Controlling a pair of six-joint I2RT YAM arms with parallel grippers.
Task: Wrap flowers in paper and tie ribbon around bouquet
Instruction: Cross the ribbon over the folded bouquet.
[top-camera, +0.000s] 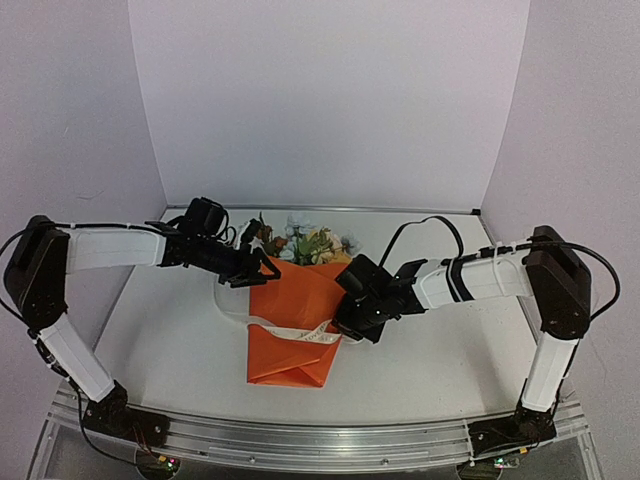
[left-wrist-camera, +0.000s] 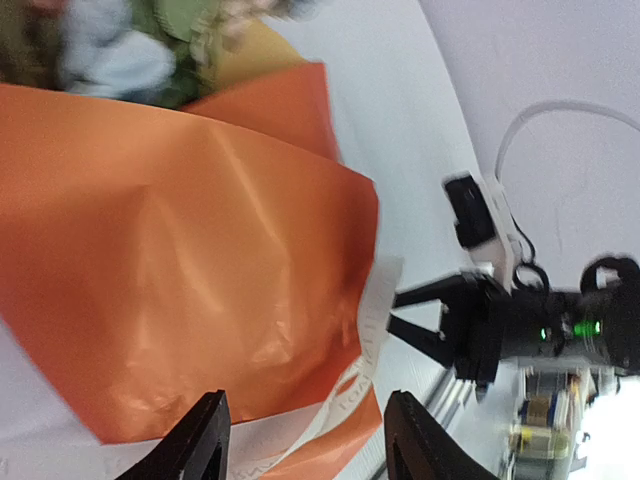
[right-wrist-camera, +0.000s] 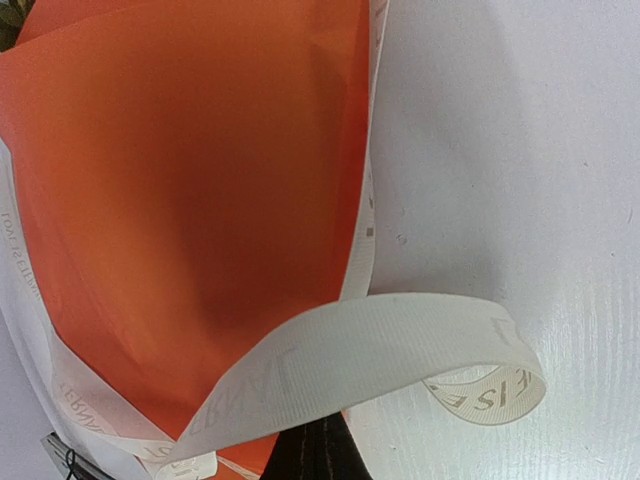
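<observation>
Bouquet (top-camera: 296, 305) lies on the table (top-camera: 430, 350), ribbon (right-wrist-camera: 400, 345) across its paper (left-wrist-camera: 180, 270). Right pincer (right-wrist-camera: 312, 452) is clamped on the ribbon. Left pincer (left-wrist-camera: 305, 440) is wide and empty over the wrap. Risk: a pull drags the unheld bouquet, the paper springs open, or the ribbon slips off.

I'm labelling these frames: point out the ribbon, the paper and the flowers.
ribbon (right-wrist-camera: 400, 338), right wrist view, its curled loop.
paper (top-camera: 295, 297), top view, orange front.
flowers (top-camera: 315, 243), top view, the heads.
</observation>
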